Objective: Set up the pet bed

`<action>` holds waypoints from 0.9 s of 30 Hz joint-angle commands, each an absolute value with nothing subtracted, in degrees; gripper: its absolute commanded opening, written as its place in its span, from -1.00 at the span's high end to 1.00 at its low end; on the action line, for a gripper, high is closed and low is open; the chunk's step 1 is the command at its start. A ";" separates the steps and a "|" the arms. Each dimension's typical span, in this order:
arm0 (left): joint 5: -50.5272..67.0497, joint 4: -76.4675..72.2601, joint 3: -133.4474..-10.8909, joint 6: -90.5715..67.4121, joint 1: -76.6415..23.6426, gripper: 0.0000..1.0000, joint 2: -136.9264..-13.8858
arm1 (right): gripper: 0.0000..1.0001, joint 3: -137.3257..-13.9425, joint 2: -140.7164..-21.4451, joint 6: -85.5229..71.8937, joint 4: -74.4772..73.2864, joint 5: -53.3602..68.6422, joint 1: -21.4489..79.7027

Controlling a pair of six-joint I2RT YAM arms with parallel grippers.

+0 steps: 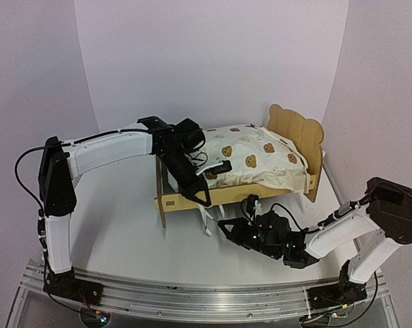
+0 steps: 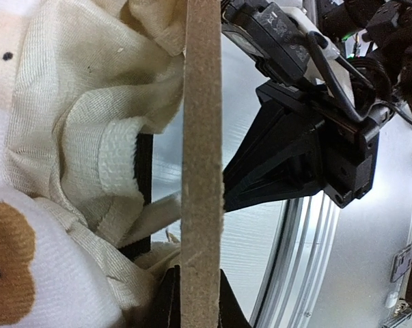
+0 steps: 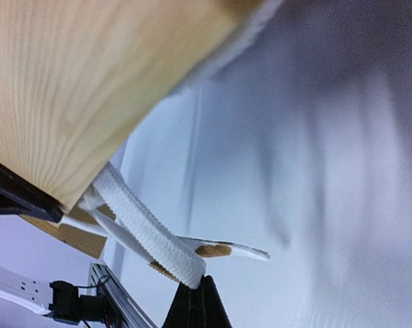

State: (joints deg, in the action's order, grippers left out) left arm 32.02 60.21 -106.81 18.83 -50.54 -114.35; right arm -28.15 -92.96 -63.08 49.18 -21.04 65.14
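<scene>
Far centre of the white tabletop [image 1: 117, 232]: a small light plywood pet bed [image 1: 236, 195] with bear-ear headboard and cream ruffled bear-print cushion. Stands lengthways across the view, headboard near the pale wall [image 1: 369, 102] on the right, foot end toward the middle. Plenty of bare table to the left and in front; tight only on the right.

Dangling off the bed's near side board, white ribbed fabric ties [image 1: 207, 222].

Over the foot end, the left gripper [image 1: 200, 191], pinching the thin top edge of that side board. Upper link upright, forearm level, wrist bent down.

Low in front of the bed, the right gripper [image 1: 223, 224], fingers pressed together right at the end of one tie. Touching it; cannot tell whether fabric sits between them. Forearm sloping down from a high elbow by the right edge.

Along the near edge, a ribbed aluminium rail [image 1: 192, 295].
</scene>
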 commanded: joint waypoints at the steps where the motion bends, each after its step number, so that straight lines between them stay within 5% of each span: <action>1: 35.67 57.68 -103.02 18.76 -50.42 1.00 -108.56 | 1.00 -30.74 -94.48 -62.76 31.85 -10.67 64.29; 22: 25.38 46.20 -80.34 30.64 -47.49 0.99 -108.17 | 1.00 -48.38 -102.16 -50.89 2.47 -1.00 64.79; 27: 25.23 46.04 -78.22 33.06 -47.21 0.68 -107.11 | 1.00 -50.45 -102.04 -48.91 -1.65 -1.95 64.85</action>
